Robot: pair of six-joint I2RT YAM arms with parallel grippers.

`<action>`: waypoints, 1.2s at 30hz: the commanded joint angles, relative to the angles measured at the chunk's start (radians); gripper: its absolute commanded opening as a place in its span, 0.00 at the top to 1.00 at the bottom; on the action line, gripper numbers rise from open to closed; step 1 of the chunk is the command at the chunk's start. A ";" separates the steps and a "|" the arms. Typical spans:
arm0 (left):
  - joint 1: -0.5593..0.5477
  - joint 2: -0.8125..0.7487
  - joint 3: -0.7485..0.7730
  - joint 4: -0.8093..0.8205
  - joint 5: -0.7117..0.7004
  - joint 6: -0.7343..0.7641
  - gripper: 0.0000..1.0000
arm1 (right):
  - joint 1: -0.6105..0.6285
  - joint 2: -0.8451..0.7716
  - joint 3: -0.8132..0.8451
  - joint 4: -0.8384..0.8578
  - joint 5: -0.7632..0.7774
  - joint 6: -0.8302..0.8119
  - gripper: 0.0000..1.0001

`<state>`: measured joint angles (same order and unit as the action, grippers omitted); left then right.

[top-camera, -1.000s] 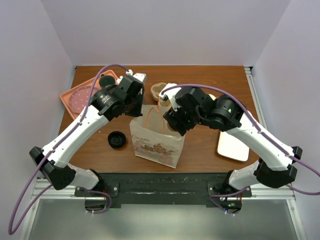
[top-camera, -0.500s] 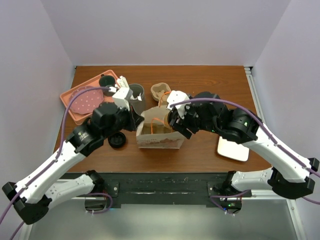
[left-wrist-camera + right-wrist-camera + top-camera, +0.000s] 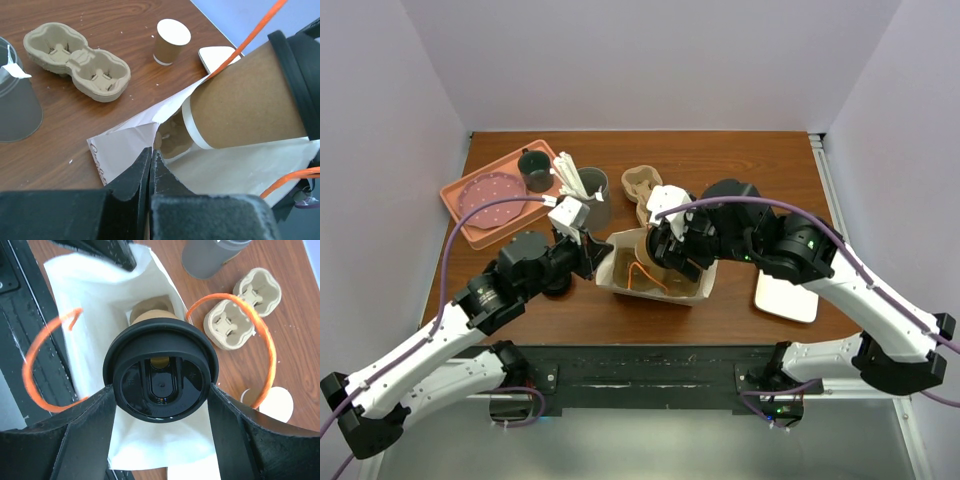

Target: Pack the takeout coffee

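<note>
So the white orange-handled paper bag [image 3: 230, 167] got turned mouth-up since a second ago, left gripper [image 3: 150, 162] clamped on its edge, right gripper [image 3: 161, 390] gripping the tan black-lidded takeout coffee [image 3: 240, 100] halfway into it, nearly packed.

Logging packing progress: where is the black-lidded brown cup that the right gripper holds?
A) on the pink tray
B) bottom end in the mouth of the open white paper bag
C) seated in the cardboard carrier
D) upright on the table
B: the black-lidded cup, gripped by the right gripper, points bottom-first into the mouth of the white paper bag; the cardboard carrier sits empty.
</note>
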<state>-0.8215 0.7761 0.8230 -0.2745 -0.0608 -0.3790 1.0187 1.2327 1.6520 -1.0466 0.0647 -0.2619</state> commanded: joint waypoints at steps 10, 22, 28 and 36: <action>-0.005 -0.104 -0.056 0.144 0.036 -0.025 1.00 | 0.041 -0.053 -0.031 -0.142 0.045 0.102 0.96; -0.005 -0.100 -0.136 0.375 -0.005 0.216 1.00 | 0.080 0.022 -0.118 0.051 0.412 0.046 0.96; -0.005 -0.067 -0.148 0.423 0.033 0.236 1.00 | 0.101 0.071 -0.072 0.048 0.385 0.003 0.96; -0.005 -0.040 -0.156 0.241 0.096 0.137 1.00 | 0.118 -0.022 -0.228 0.100 0.265 -0.053 0.96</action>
<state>-0.8215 0.7292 0.6655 0.0185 0.0029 -0.2008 1.1248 1.2640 1.4593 -0.9882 0.3634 -0.2466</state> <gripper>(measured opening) 0.013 0.709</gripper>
